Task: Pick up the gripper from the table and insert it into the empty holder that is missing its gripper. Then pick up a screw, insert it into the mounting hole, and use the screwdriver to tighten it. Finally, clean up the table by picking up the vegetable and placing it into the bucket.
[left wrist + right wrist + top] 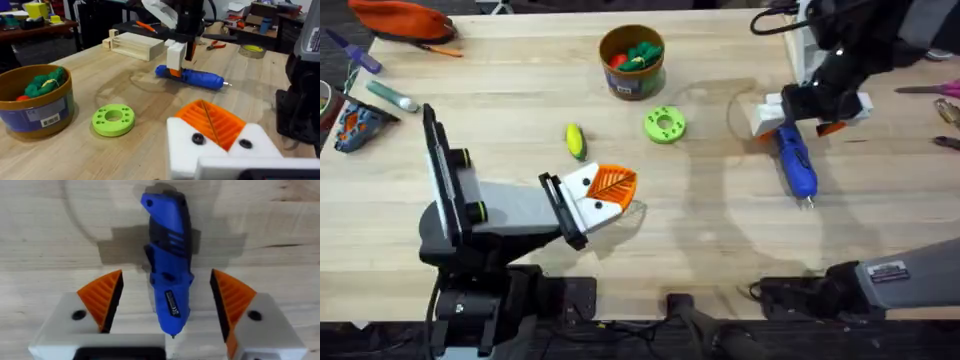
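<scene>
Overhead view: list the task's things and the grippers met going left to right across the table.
left gripper → vegetable → bucket → green ring-shaped disc → screwdriver, with the right gripper open over its far end.

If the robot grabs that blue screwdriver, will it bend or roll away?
Probably no bending: the screwdriver looks like hard molded plastic. It may roll a little, since its body is rounded and it lies flat on the table. The right gripper has ribbed orange pads on both sides, which should help against slipping.
</scene>
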Motion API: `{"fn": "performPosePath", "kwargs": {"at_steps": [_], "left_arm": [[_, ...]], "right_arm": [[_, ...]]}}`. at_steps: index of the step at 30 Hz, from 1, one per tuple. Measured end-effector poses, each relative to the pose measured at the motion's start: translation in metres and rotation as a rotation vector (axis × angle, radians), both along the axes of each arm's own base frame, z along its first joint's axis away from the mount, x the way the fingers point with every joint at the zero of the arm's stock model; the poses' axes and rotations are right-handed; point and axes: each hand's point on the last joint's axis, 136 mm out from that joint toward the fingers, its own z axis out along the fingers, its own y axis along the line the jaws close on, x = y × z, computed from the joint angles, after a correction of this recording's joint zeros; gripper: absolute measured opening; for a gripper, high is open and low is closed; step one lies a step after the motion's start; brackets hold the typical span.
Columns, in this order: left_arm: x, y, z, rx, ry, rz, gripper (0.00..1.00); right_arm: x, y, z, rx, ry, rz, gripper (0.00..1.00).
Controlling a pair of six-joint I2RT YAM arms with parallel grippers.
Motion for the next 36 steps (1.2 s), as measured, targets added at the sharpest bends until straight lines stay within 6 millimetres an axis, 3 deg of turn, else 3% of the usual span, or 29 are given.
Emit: {"fn": "performPosePath", "kwargs": {"at_steps": [6, 17, 36], "left_arm": [[0.0, 0.0, 0.0, 0.0, 0.0, 0.0, 0.016], [0.0, 0.0, 0.0, 0.0, 0.0, 0.0, 0.016], [0.0, 0.0, 0.0, 0.0, 0.0, 0.0, 0.016]], "right_arm": [[0.003, -0.013, -0.006, 0.039, 0.012, -0.007, 0.991], [0.006, -0.013, -0.03, 0.056, 0.068, 0.011, 0.99], [0.005, -0.014, -0.043, 0.05, 0.099, 0.021, 0.989]]}}
